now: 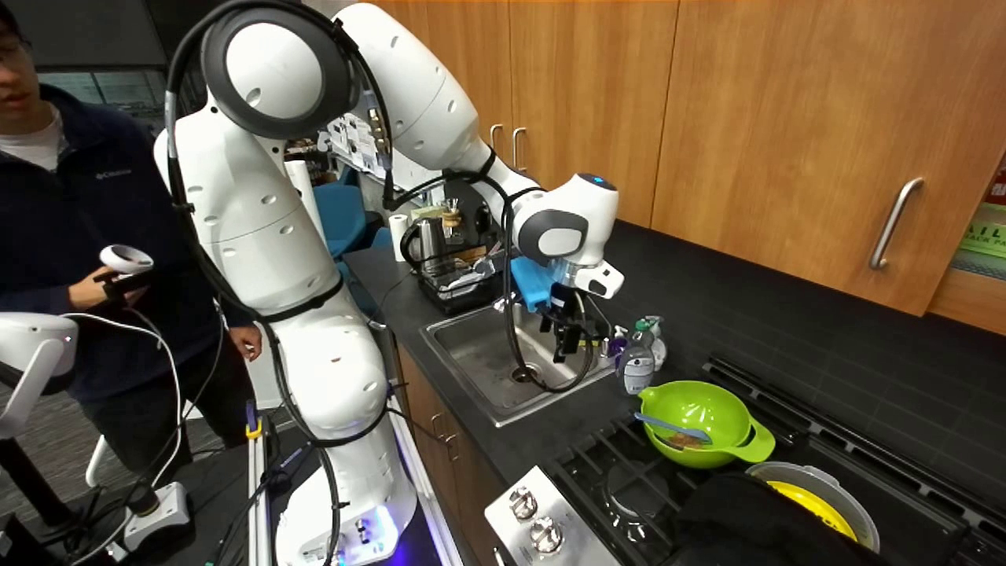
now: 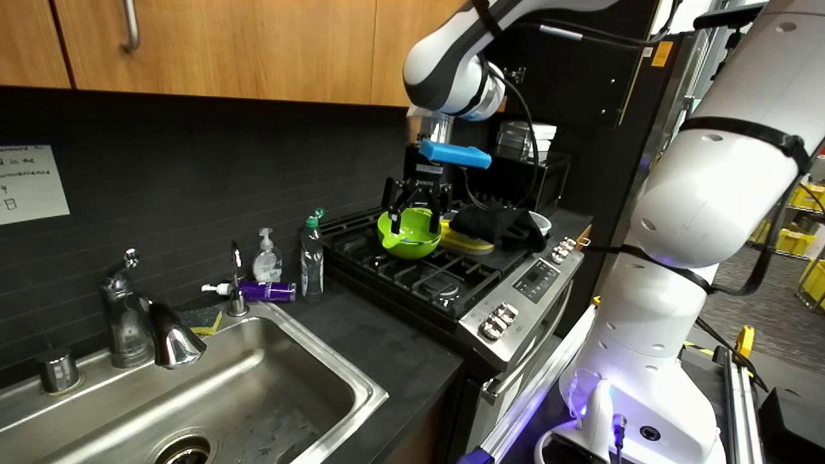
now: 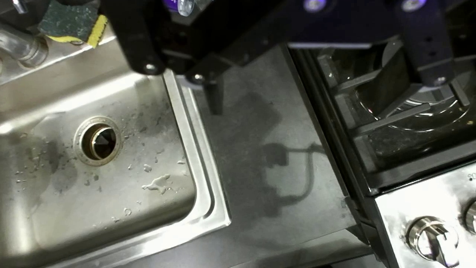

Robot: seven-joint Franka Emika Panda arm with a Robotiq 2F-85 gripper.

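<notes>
We see a matte black bench (image 2: 374, 361) running along a dark tiled wall (image 2: 193, 180), under light wood cabinets (image 1: 589, 94). A stainless-steel sink (image 2: 303, 361) is set into it, and a gas stove (image 2: 515, 332) with black grates and a steel front panel stands alongside. The black two-fingered hand (image 2: 415, 222) hangs above the strip of bench between the two, its fingers (image 3: 215, 98) wide apart with nothing between them. A clear bottle with a green cap (image 2: 312, 264) stands upright on the bench just beside the stove, and a glossy lime-green bowl (image 1: 719, 413) rests on the grates, apart from the hand.

In an exterior view we look down into the bowl, where a blue utensil (image 1: 676, 427) leans over the rim above something brown (image 1: 685, 442); only there do we find a man in a dark fleece (image 1: 86, 204) holding a white controller (image 1: 126, 258), and a steel kettle (image 1: 428, 245) past the sink. A handwritten sheet (image 2: 32, 183) on the wall shows only in an exterior view, where a purple pump bottle (image 2: 271, 292) plainly lies on its side. The wrist view alone gives us water drops (image 3: 160, 184) on the sink's floor; a green-and-yellow sponge (image 3: 68, 20) at the sink's back edge shows there too.
</notes>
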